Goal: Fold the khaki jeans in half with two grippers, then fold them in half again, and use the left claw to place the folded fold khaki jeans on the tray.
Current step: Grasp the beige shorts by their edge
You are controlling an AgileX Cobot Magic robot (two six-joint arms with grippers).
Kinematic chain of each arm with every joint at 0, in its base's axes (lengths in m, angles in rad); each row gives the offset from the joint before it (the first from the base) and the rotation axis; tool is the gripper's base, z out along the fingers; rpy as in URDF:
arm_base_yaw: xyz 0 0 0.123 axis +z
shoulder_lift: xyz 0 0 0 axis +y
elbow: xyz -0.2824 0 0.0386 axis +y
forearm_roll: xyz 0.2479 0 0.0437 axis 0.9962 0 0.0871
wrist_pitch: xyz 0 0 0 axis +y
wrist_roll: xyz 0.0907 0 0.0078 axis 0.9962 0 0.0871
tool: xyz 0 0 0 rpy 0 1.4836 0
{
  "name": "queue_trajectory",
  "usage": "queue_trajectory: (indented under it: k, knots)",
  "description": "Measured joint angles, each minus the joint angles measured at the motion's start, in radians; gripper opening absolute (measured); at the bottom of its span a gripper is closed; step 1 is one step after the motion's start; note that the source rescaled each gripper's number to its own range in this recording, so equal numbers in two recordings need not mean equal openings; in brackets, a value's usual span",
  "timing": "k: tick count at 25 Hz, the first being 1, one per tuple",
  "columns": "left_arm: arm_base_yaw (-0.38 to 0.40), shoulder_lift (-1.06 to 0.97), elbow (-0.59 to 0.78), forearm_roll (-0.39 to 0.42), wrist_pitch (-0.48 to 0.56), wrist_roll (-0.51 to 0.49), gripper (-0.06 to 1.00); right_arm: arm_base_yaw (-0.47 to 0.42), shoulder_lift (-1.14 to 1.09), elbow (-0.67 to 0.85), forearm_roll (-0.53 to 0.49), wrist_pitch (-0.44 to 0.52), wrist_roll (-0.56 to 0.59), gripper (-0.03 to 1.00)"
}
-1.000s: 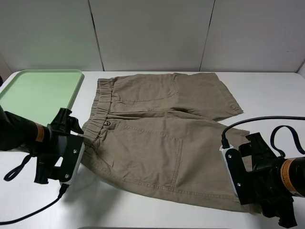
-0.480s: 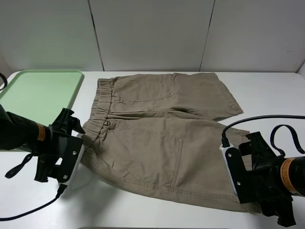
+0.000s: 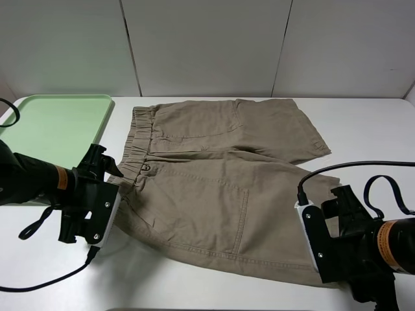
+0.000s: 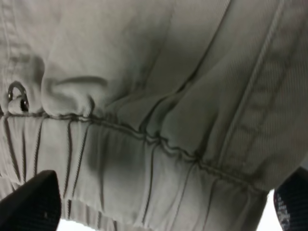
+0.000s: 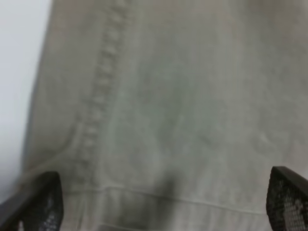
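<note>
The khaki jeans [image 3: 220, 188] lay spread flat on the white table [image 3: 363, 129], waistband just beside the tray [image 3: 52, 123] but not on it. The tray ran off the frame's left edge, and the arm covered its near edge.

The left gripper [image 3: 107, 175] sat at the near waistband corner. Its wrist cam showed only the two dark fingers [image 4: 29, 204], set wide apart with the gathered elastic between them, not pinching. There was also a little metal ring thing [image 4: 17, 94], too small to really tell.

The right gripper [image 5: 161, 204] was at the near leg's hem, fingers wide there too with cloth in between. That view was pretty blurry, though. From above, its body hid the hem corner and the frame cropped the arm.
</note>
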Motion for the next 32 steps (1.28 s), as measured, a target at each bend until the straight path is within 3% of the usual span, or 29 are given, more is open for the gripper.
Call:
queue_trajectory:
  k: [24, 32]
  knots:
    - [0.0, 0.008, 0.0, -0.021, -0.045, 0.0, 0.88, 0.012, 0.013, 0.033, 0.146, -0.029, -0.034, 0.92]
    - [0.0, 0.008, 0.0, -0.029, -0.047, 0.001, 0.88, 0.012, 0.112, 0.034, 0.13, -0.033, -0.169, 0.92]
